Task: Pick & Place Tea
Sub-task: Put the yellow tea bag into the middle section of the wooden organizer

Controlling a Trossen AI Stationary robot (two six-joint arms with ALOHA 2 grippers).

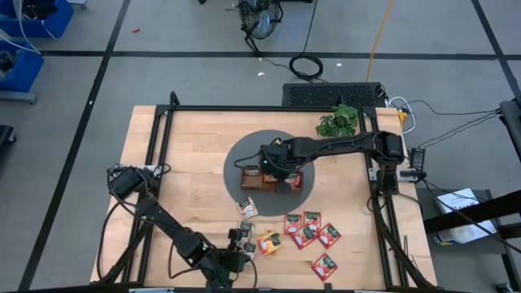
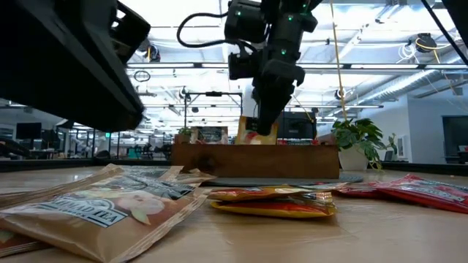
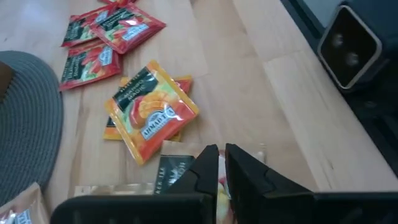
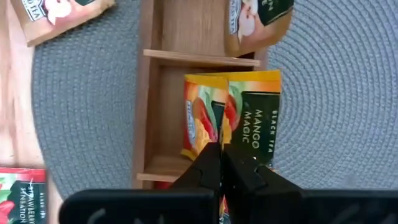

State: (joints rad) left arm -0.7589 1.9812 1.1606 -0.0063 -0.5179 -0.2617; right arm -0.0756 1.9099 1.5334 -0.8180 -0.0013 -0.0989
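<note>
We find the right gripper point(image 4: 221, 163) over the wooden tray point(image 4: 149, 112) on the grey mat point(image 1: 236, 163), fingers pinched on the edge of an orange mango packet point(image 4: 233, 115) hanging into the middle compartment. The left gripper point(image 3: 221, 163) is nearly closed on a pale packet point(image 3: 219, 186) beside the loose red packets point(image 1: 308, 229) and orange packets point(image 3: 152, 112). We judge the tea light, thin and floppy with a slick foil skin, best pinched at a sealed edge.

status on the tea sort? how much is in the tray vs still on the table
Done: one pale packet sits in an end compartment of the wooden tray, a red one in the other end and an orange mango one in the middle. In hand: the right gripper holds an orange mango packet over the middle compartment; the left gripper is closing on a packet at the table's near edge. Left: the red packets, orange packets and more pale packets.
</note>
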